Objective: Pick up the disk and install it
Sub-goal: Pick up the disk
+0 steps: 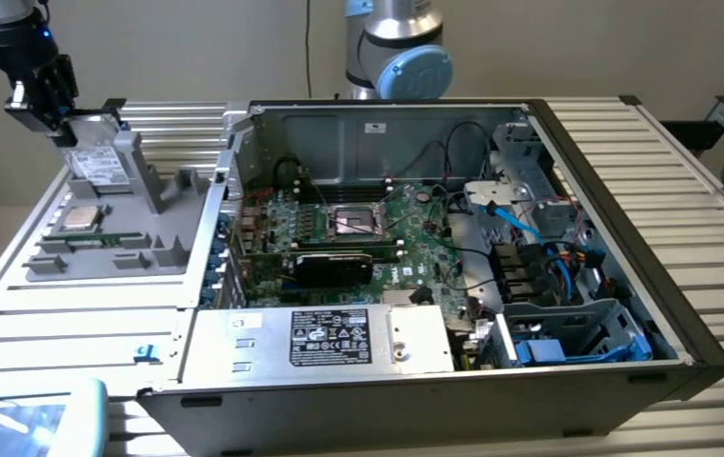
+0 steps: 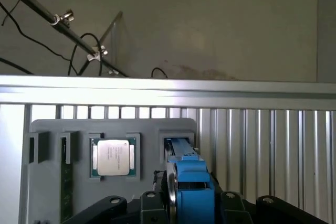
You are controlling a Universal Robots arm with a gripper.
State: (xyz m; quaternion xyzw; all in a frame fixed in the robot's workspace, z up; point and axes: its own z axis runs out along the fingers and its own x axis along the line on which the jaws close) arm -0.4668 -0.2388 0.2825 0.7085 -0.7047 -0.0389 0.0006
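Observation:
The disk (image 1: pixel 98 168), silver-grey with a white label, stands on edge in a slot of the grey holder (image 1: pixel 146 243) at the exterior view's left. Just above it, my gripper (image 1: pixel 68 126) reaches down over its top edge. In the wrist view the disk's bright blue carrier frame (image 2: pixel 190 182) rises between my black fingers (image 2: pixel 149 202). The gripper (image 2: pixel 190 205) hugs the carrier from both sides. The disk's lower end still rests in the holder's slot (image 2: pixel 178 142).
A square silver CPU chip (image 1: pixel 80 218) (image 2: pixel 114 157) lies in the holder beside the disk's slot. The open computer case (image 1: pixel 667 314) sits to the exterior view's right, with a silver black-labelled box (image 1: pixel 336 338) in front and a drive bay (image 1: pixel 578 333) with blue parts.

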